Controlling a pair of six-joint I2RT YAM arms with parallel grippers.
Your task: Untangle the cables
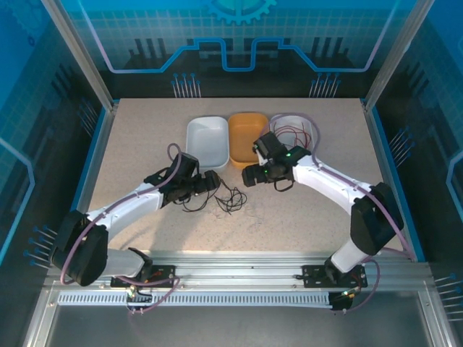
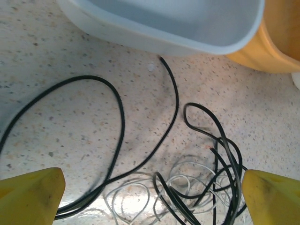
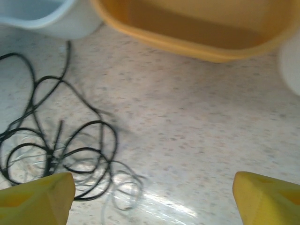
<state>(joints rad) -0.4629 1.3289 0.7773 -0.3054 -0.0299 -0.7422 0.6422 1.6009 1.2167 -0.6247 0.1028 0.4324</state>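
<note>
A tangle of thin black cables (image 1: 228, 196) lies on the speckled table between my two grippers. In the left wrist view, long black loops (image 2: 120, 108) spread over the table and pale whitish cables (image 2: 187, 163) curl under them. My left gripper (image 1: 211, 181) (image 2: 150, 199) hovers over this tangle, open, with nothing gripped. My right gripper (image 1: 249, 175) (image 3: 152, 201) is open too, over bare table, and the black and pale tangle (image 3: 61, 150) lies by its left fingertip (image 3: 37, 199). Thin red cables (image 1: 293, 134) lie in the far right bowl.
Three containers stand in a row behind the tangle: a white tray (image 1: 207, 141), an orange tray (image 1: 248, 137) and a pale bowl (image 1: 312, 129). In the left wrist view the white tray's rim (image 2: 187, 44) is close above the cables. Blue walls edge the table.
</note>
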